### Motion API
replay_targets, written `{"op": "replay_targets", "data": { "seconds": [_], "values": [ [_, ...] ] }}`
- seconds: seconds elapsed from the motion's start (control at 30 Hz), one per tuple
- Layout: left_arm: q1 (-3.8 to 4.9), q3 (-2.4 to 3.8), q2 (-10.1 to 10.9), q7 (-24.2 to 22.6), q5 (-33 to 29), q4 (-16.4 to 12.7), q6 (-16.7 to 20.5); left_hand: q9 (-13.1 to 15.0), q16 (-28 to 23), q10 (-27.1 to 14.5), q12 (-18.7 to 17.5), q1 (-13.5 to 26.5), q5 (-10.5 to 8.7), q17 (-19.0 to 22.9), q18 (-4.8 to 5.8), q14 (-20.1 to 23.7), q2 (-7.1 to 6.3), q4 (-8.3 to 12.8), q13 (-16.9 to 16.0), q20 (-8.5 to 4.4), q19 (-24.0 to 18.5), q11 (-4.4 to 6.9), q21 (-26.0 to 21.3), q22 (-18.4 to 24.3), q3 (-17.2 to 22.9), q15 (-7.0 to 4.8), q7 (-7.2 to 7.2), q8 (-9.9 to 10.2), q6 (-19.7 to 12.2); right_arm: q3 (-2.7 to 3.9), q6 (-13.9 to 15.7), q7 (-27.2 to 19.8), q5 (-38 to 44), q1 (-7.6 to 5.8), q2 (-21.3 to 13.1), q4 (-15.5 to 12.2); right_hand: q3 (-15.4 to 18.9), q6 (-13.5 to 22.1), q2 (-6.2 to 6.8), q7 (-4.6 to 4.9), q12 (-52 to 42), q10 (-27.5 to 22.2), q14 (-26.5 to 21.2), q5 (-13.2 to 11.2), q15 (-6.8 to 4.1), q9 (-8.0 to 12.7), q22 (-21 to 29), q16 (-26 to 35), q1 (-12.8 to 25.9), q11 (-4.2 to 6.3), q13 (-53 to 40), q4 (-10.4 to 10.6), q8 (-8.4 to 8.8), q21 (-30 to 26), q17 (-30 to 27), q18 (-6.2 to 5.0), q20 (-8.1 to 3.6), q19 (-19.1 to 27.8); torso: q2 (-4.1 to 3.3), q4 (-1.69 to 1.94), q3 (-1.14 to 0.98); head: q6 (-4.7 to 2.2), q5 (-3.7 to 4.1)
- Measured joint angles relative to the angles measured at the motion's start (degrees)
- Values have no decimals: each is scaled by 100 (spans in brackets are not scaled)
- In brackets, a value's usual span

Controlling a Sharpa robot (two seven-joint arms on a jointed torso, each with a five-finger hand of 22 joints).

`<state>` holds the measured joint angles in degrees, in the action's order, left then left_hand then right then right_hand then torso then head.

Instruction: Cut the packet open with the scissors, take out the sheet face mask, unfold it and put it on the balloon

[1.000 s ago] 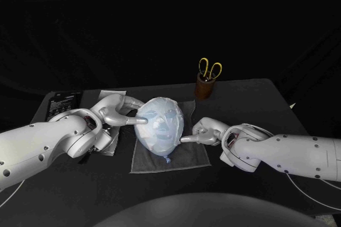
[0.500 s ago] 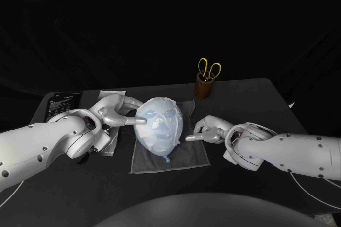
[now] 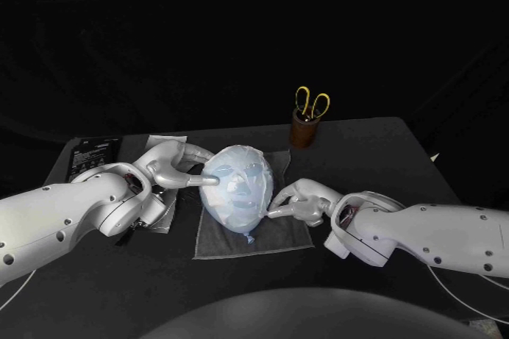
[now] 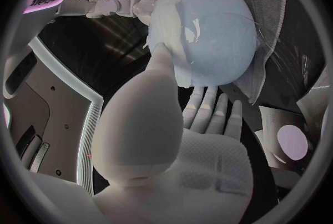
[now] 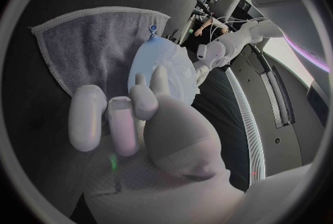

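The pale blue balloon (image 3: 239,188) lies on a grey cloth (image 3: 265,240) with the white sheet mask (image 3: 246,179) spread over it, eye and mouth holes facing up. My left hand (image 3: 173,168) is at the balloon's left side, one fingertip pressed on the mask's edge (image 4: 161,57). My right hand (image 3: 302,203) is at the balloon's lower right, fingers curled, thumb and forefinger together at the mask's edge. The yellow-handled scissors (image 3: 312,102) stand in a brown holder (image 3: 305,131) at the back. A silvery packet (image 3: 161,214) lies under my left forearm.
A dark printed pack (image 3: 90,151) lies at the table's back left. The cloth (image 5: 90,46) spreads out past the balloon's knot (image 3: 251,238). Bare tabletop lies to the right and in front.
My right hand drew slightly off the balloon, then came back left, and its fingertips touch the balloon's lower right again. The left hand and the balloon have stayed put.
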<state>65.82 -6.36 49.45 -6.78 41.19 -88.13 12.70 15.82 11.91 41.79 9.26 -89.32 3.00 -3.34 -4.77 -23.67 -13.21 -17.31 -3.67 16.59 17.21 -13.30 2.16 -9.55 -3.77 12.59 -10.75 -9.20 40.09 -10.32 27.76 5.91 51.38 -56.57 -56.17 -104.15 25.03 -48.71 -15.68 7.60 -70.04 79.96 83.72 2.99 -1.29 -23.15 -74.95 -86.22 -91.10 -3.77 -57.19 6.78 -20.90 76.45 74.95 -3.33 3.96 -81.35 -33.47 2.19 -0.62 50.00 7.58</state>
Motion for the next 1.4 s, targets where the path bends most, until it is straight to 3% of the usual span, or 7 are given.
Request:
{"op": "replay_targets", "data": {
  "seconds": [0.3,0.5,1.4],
  "values": [
    [0,0,5,0,-2,-5,0,5,0,0,0,0,0,0,0,0,0,0,1,0,0,0,0,5,0,0,0,13,0,-2,-1,-111,-508,6,32,36,-8,-136,0,7,0,3,0,0,19,126,3,-90,0,-4,1,-39,165,107,-5,1,53,-52,-3,4,0,1,-10],
    [0,0,9,0,-3,-7,0,5,-28,0,0,0,0,0,-92,-1,0,17,1,0,0,0,0,13,16,1,0,14,0,-3,9,-139,-654,13,45,24,-1,-177,-1,7,0,5,-7,0,28,155,5,-98,5,-7,2,-64,198,132,-4,1,60,-58,-1,2,-1,1,-19],
    [0,0,34,2,-5,-17,0,0,-27,-1,0,0,0,0,-92,-20,0,16,4,0,0,0,0,12,16,20,1,14,0,-7,241,-203,-963,41,88,-92,1,-549,7,-79,0,-23,-8,0,25,238,1,-204,104,-37,2,-270,296,267,-3,29,67,-135,-3,2,-1,1,-28]
  ]
}}
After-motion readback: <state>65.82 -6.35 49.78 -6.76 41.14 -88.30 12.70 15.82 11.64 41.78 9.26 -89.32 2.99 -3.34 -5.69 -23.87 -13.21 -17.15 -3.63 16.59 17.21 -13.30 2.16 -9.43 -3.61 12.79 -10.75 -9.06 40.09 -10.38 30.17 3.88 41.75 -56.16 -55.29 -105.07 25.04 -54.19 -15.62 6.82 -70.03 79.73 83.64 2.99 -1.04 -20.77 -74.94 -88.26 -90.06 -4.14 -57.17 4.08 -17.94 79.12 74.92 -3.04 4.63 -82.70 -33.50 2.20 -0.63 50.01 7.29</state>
